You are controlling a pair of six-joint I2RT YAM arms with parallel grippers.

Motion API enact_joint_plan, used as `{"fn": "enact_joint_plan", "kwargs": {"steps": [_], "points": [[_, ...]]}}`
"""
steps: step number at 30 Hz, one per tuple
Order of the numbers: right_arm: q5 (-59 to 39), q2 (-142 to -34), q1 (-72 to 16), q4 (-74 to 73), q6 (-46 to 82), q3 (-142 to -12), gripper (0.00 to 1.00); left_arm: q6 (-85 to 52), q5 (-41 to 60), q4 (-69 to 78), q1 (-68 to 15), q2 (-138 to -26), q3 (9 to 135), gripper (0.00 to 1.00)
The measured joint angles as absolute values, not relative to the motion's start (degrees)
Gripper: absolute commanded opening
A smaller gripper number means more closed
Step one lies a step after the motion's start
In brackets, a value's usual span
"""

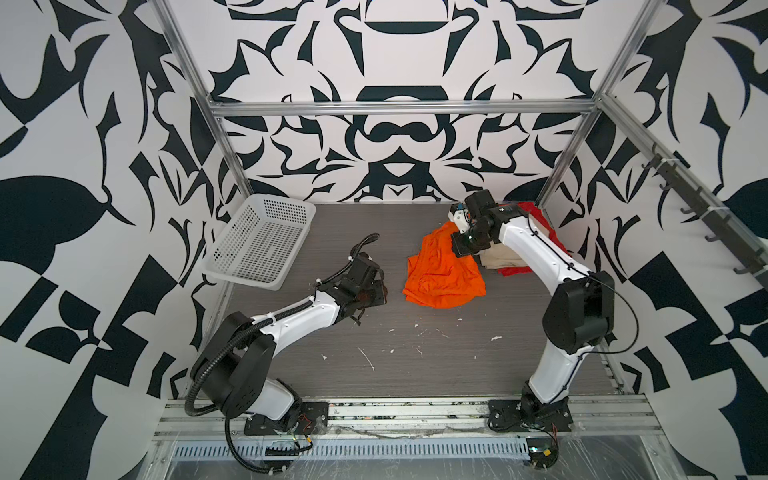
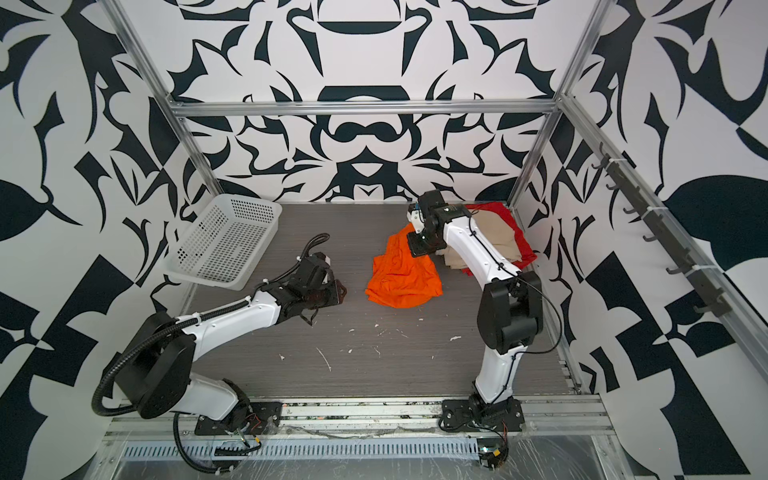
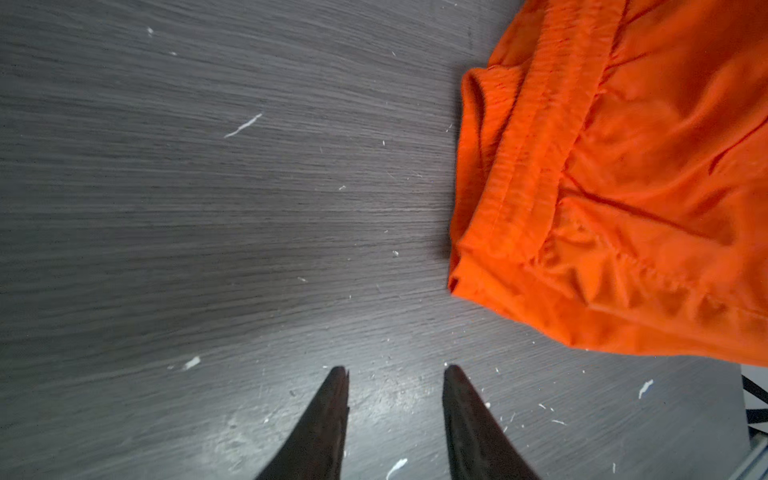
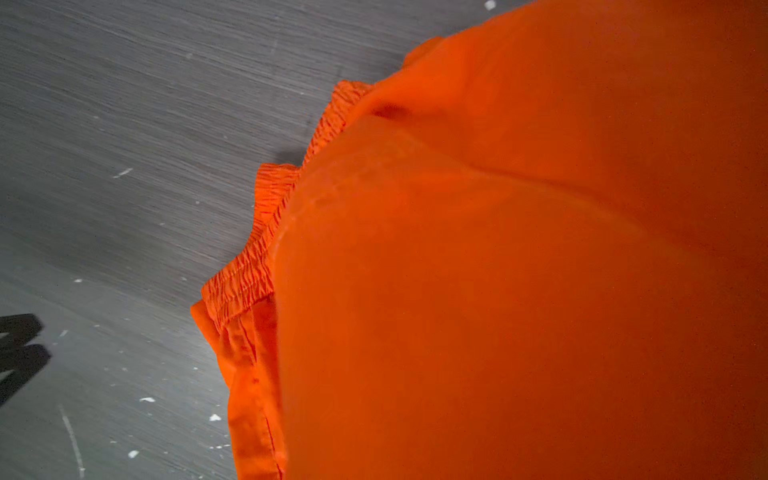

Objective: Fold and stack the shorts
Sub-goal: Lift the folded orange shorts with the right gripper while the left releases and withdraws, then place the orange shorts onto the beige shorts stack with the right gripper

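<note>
Right hand [image 1: 459,251] pinches orange shorts [image 1: 440,278]; left hand [image 3: 395,370] part-open, empty, above scuffed grey table [image 1: 415,374].

Robotics lab test cell: aluminium profile frame [image 1: 399,109], black-and-white patterned wall panels [image 1: 83,124], left arm [image 1: 291,313] and right arm [image 1: 536,249] bolted to a rail [image 1: 415,409] at the desk [image 1: 415,361] edge.

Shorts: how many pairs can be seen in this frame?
3. Orange shorts lie crumpled mid-table; beige shorts sit folded on top of red shorts at the far right corner. Others could be hidden under that pile.
</note>
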State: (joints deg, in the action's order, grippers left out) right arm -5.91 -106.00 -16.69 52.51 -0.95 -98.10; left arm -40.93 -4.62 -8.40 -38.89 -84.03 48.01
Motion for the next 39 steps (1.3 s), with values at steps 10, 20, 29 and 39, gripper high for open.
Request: {"fn": "enact_joint_plan", "kwargs": {"steps": [10,20,29,39], "points": [[3.5,-114.6,-16.5,61.5,-7.8,-114.2,0.00,-40.3,-8.3,-12.4,-38.9,-82.0,48.0,0.43],[4.2,-115.9,-16.5,65.5,-13.4,-126.1,0.00,-39.1,-10.4,-14.9,-38.9,-81.8,50.6,0.43],[2.6,-123.4,-15.0,73.1,-15.9,-143.3,0.00,-38.5,-12.1,-15.8,-38.9,-81.7,51.5,0.43],[1.7,-125.8,-14.2,78.3,-16.2,-149.3,0.00,-38.2,-13.3,-16.7,-38.9,-80.2,51.5,0.43]]}}
